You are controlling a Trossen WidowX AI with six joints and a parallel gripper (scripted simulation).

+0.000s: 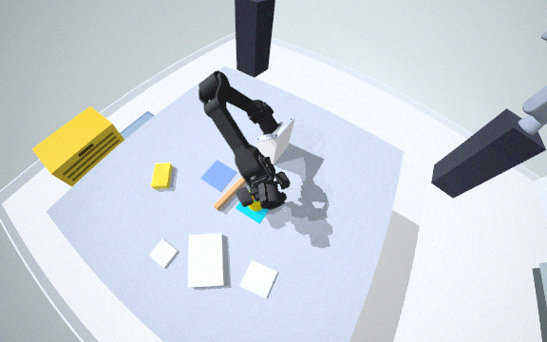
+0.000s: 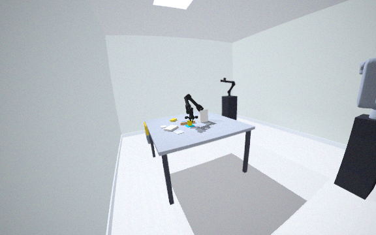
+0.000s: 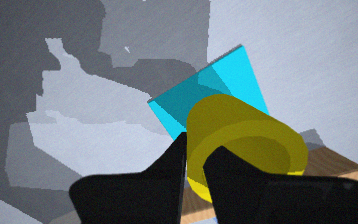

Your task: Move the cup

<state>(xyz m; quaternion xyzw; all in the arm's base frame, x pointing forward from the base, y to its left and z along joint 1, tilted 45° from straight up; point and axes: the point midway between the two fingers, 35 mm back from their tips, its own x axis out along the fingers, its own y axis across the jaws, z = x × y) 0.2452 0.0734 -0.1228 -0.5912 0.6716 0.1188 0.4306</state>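
Cup (image 3: 240, 145) sits clamped in my hand (image 3: 195, 165), which grips its near wall, one finger (image 3: 167, 165) outside and the other inside the rim. I judge the carry almost done: from the top view the cup hangs over the cyan pad (image 1: 251, 213), just past the wooden bar (image 1: 228, 194), with the blue pad (image 1: 218, 175) well apart. I cannot tell whether its base touches the pad. Marbles are not visible to me. Lowering, settling and releasing remain on the bench (image 1: 340, 266).
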